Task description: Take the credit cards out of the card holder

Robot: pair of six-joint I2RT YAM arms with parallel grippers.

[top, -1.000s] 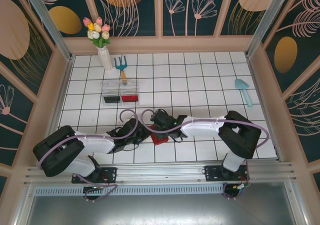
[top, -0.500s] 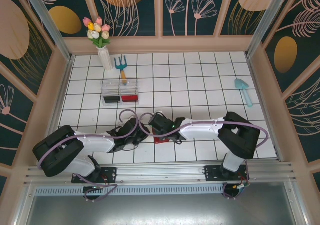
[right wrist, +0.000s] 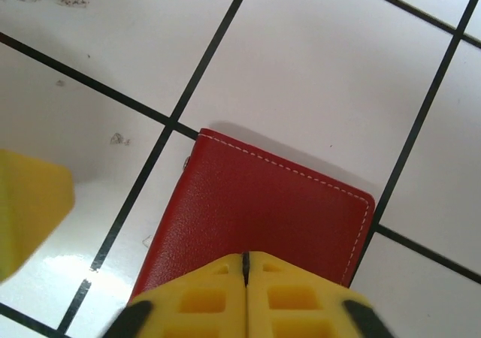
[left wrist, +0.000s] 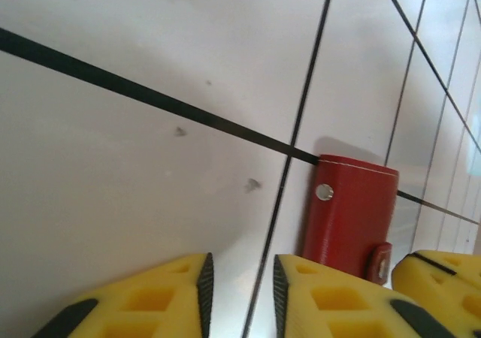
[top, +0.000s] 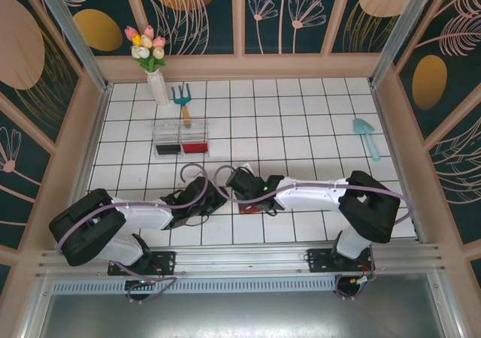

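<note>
Red leather-like card holder (right wrist: 263, 218) lay folded on the white tiles, on the arm-base side of the clear tray (top: 180, 125), a little to its right and well apart from it. The right gripper (right wrist: 245, 266) had its yellow fingers pressed together with no gap, over the holder's edge farthest from the tray. Whether they pinched any of the cover could not be told. The left gripper (left wrist: 239, 282), likewise base-side of the tray, was low over bare tile, its gap narrow and empty. The snap tab (left wrist: 379, 261) seemed fastened, so no cards were out. A pull on the cover might have dragged the whole holder across the glossy tile. The crowded grippers risked knocking together.
</note>
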